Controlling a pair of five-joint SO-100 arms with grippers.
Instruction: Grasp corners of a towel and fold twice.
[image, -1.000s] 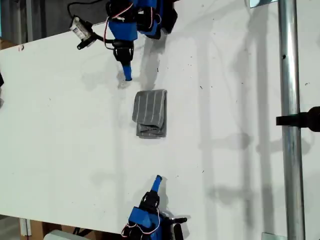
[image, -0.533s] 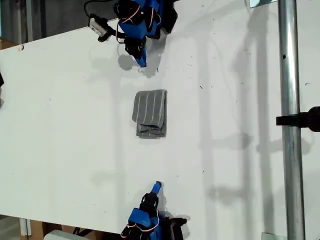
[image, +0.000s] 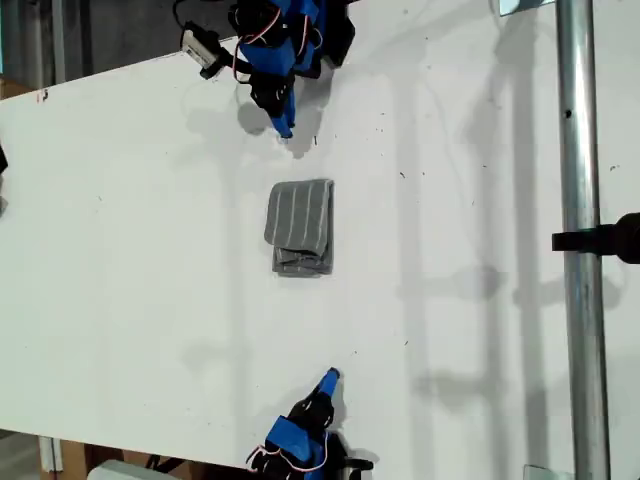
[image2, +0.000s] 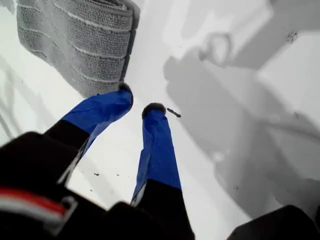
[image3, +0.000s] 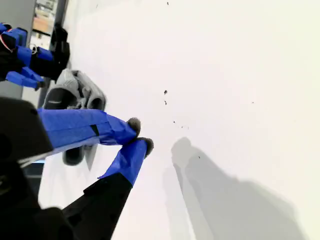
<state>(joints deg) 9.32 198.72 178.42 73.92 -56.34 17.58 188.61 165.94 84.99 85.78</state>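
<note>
The towel lies folded into a small grey, white-striped rectangle in the middle of the white table, its rumpled end toward the exterior view's bottom. Its corners are folded into the layers and I cannot single them out. My first gripper hovers beyond the towel's smooth end, near the exterior view's top; in its wrist view the first gripper shows a narrow gap, empty, just short of the towel. My second gripper is near the bottom edge of the exterior view. In the second wrist view the gripper is shut and empty, far from the towel.
A vertical metal pole with a black clamp runs down the exterior view's right. The table's far edge slants across the exterior view's top left. Small dark specks dot the table by my first gripper.
My first gripper has pulled back from the towel toward the exterior view's top. My second gripper has drawn back toward the bottom and slightly right. The towel has not moved.
</note>
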